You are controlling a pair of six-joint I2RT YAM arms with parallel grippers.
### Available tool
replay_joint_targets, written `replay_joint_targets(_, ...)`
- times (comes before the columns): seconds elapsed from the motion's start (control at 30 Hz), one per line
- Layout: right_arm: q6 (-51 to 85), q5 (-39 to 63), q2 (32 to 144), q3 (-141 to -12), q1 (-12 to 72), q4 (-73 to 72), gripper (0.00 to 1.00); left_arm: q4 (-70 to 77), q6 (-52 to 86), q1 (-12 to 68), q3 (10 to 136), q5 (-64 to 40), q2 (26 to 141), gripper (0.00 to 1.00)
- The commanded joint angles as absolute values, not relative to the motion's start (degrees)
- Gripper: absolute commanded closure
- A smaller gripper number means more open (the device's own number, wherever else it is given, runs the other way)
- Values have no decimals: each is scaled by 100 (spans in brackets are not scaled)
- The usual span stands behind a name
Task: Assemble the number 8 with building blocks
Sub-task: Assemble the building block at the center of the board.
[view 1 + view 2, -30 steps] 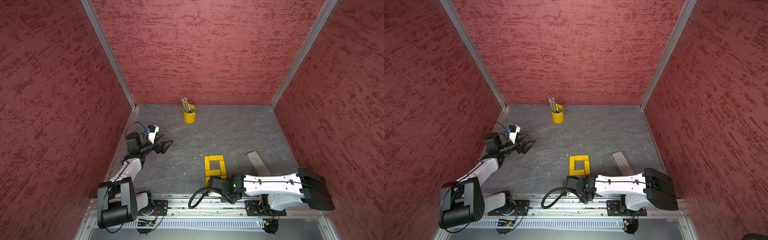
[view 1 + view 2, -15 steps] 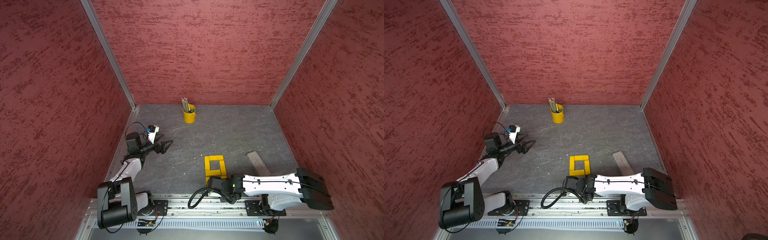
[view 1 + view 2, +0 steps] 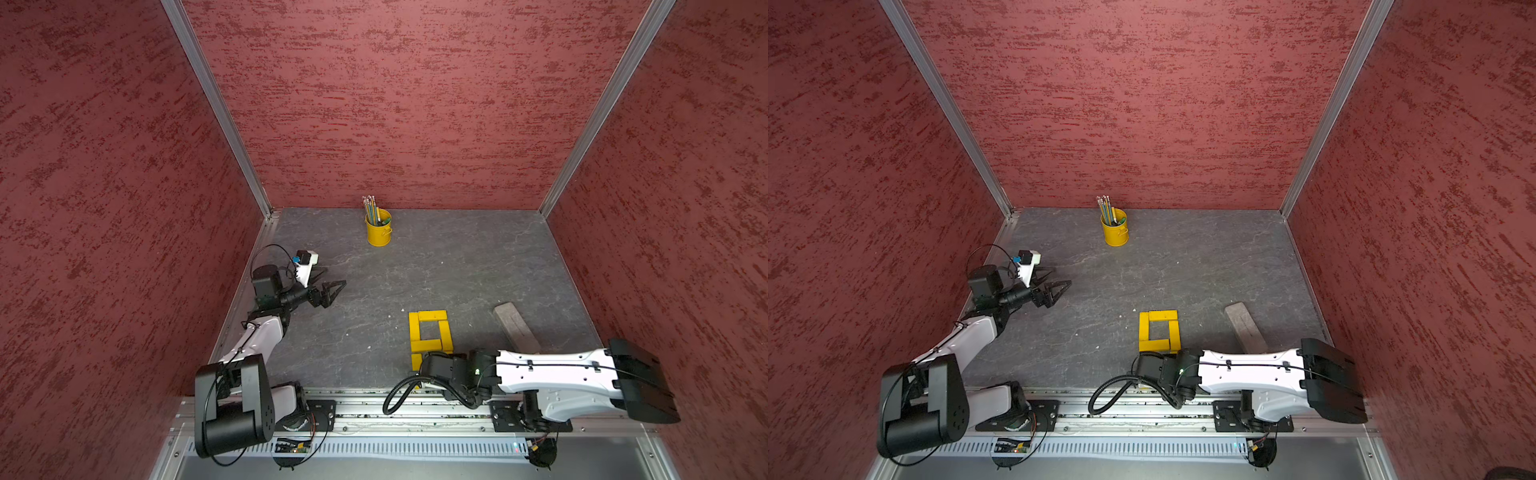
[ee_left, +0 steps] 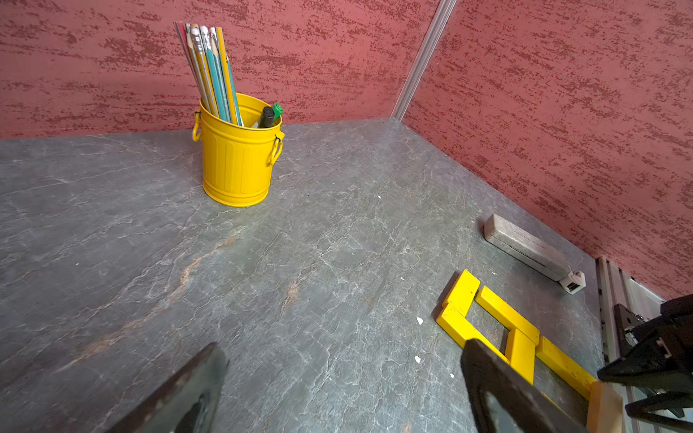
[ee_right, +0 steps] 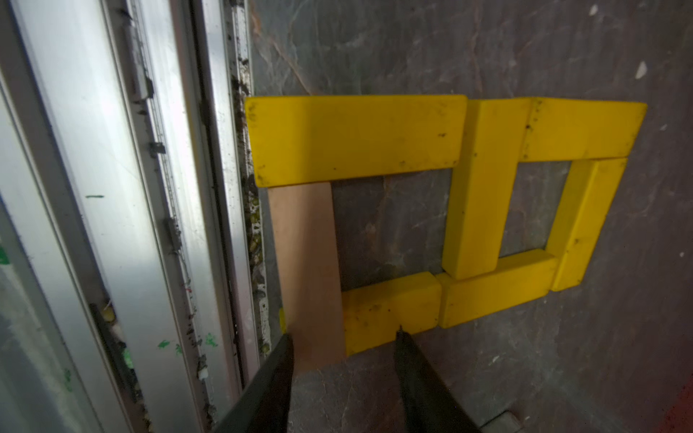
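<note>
The number 8 (image 5: 483,187) lies flat by the front rail: two loops of yellow building blocks (image 3: 432,316) (image 3: 1163,316), closed at the rail end by a tan plank (image 5: 307,262) (image 4: 603,408). My right gripper (image 5: 344,335) is open at the near corner of that end. The tan plank's end sits loosely between its fingertips (image 5: 401,337). In both top views the right wrist hides the lower loop and the jaws. My left gripper (image 3: 330,280) (image 4: 347,363) hovers open and empty at the far left.
A yellow pencil bucket (image 3: 379,232) (image 3: 1115,232) (image 4: 236,161) stands at the back. A grey-brown slab (image 3: 515,326) (image 3: 1246,328) (image 4: 525,243) lies right of the figure. The metal rail (image 5: 112,187) runs right beside the tan plank. Red walls enclose three sides.
The right gripper's jaws have parted, letting go of the tan plank, and the right arm has shifted slightly. The left arm has not moved.
</note>
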State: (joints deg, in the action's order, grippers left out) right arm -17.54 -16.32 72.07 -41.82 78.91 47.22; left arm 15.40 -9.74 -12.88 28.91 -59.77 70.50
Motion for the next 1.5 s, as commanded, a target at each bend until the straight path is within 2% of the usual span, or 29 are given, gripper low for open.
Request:
replay_joint_targets(0.0, -1449, -2010, 6846, -4166, 7860, 4921, 50, 1687, -936, -1327, 2965, -6083, 7031, 0)
replay_joint_targets(0.7, -1158, -2377, 7022, -4037, 7777, 5134, 46, 1786, -882, -1327, 2959, -6135, 7093, 0)
replay_joint_targets(0.87, -754, -2485, 7296, -4753, 7398, 5138, 45, 1792, -885, -1327, 2948, -6152, 7084, 0)
replay_joint_targets(1.07, -340, -2812, 7632, -6365, 6805, 5703, 47, 1793, -889, -1326, 2942, -6128, 7069, 0)
replay_joint_targets(1.2, 446, -2983, 8268, -8209, 6156, 6525, 45, 1795, -905, -1327, 2951, -6100, 7083, 0)
replay_joint_targets(1.33, 2503, -2358, 8952, -9521, 5773, 7388, 44, 1771, -905, -1335, 2954, -6101, 7052, 1)
replay_joint_targets(1.4, 3650, -1802, 8665, -8900, 5830, 7179, 50, 1765, -900, -1336, 2944, -6084, 7016, 0)
replay_joint_targets(1.47, 4738, -1291, 7909, -7535, 5958, 6519, 53, 1827, -889, -1331, 2912, -6080, 7011, 0)
